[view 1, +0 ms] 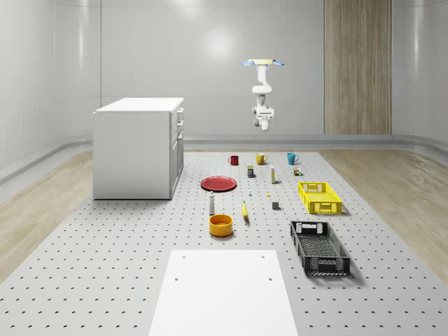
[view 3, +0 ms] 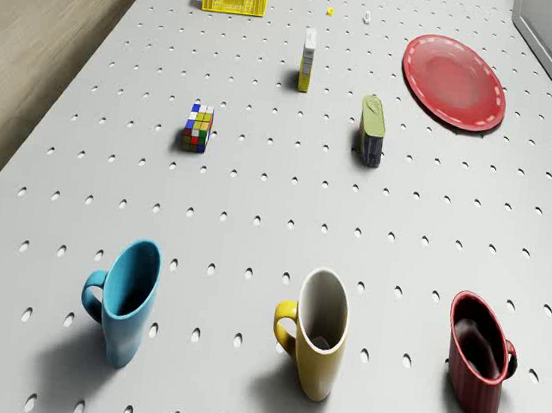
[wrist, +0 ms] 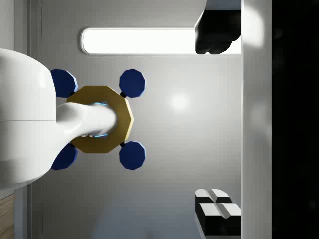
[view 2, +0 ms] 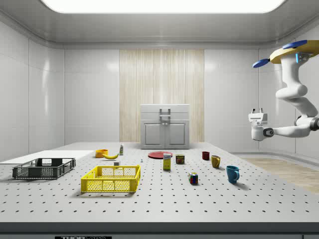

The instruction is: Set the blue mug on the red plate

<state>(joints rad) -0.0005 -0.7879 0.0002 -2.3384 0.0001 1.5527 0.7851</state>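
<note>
Whole-scene view: drone [view 1: 263, 63] hovers high above the far edge of the surface [view 1: 126, 266], behind the mug row. Arm hangs below it; tool [view 1: 264, 124] is well above the yellow mug [view 1: 260, 159]. Blue mug [view 1: 292, 158] stands upright on the surface, far from the red plate [view 1: 218, 183], which lies near the white cabinet [view 1: 138, 147]. Red mug [view 1: 234, 160] is the mug nearest the plate.

Side view: drone [view 2: 294, 51] is aloft off the surface's edge, beyond the blue mug [view 2: 232, 174]. Tool [view 2: 257, 115] points upward, well above that mug and apart from it. Red plate [view 2: 160, 155] sits flat in front of the cabinet [view 2: 165, 126].

Drone view: blue mug [view 3: 125, 299], yellow mug [view 3: 316, 329] and red mug [view 3: 477, 354] stand in a row, all upright. Red plate [view 3: 454, 80] lies well beyond the red mug; a colour cube [view 3: 197, 127] lies beyond the blue mug.

Wrist view: looks up at the drone [wrist: 101, 119] and ceiling light. Tool fingers [wrist: 217, 203] stand spread, holding nothing.
</note>
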